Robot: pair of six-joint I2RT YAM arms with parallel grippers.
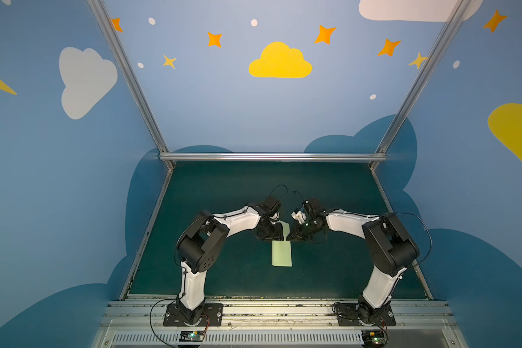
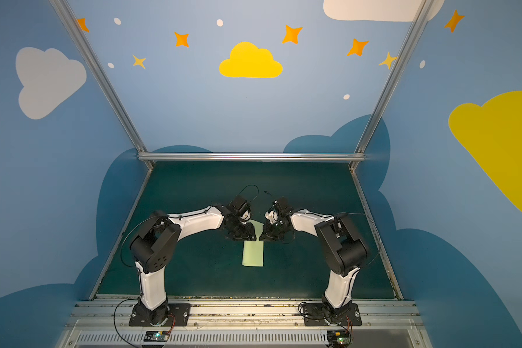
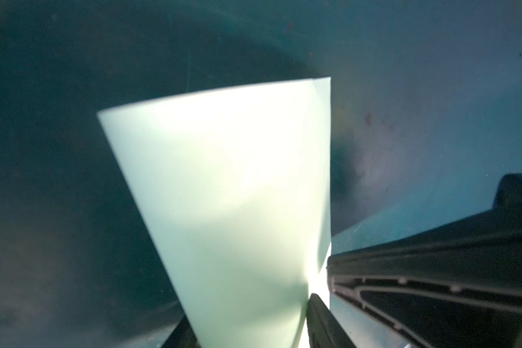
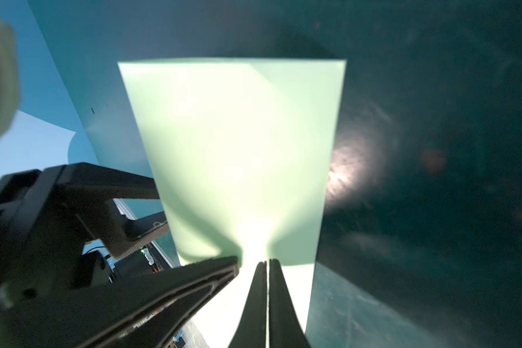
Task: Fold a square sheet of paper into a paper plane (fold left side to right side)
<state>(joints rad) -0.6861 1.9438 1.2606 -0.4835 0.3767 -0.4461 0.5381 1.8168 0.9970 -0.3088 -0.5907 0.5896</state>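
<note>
left gripper [image 1: 279, 238]: jaws half apart, midway along paper's left edge.
paper [image 1: 281, 254]: halved strip, flat on mat [image 1: 223, 195].
right gripper [image 1: 289, 237]: jaws closed, midway along paper's right side.
step: probably pressing the first fold.
next: needs a clean corner pickup.

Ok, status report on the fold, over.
Left hand open astride middle of paper. Right hand shut, tip at the middle too. Folded narrow, near end flat on mat. Nothing in the way.
</note>
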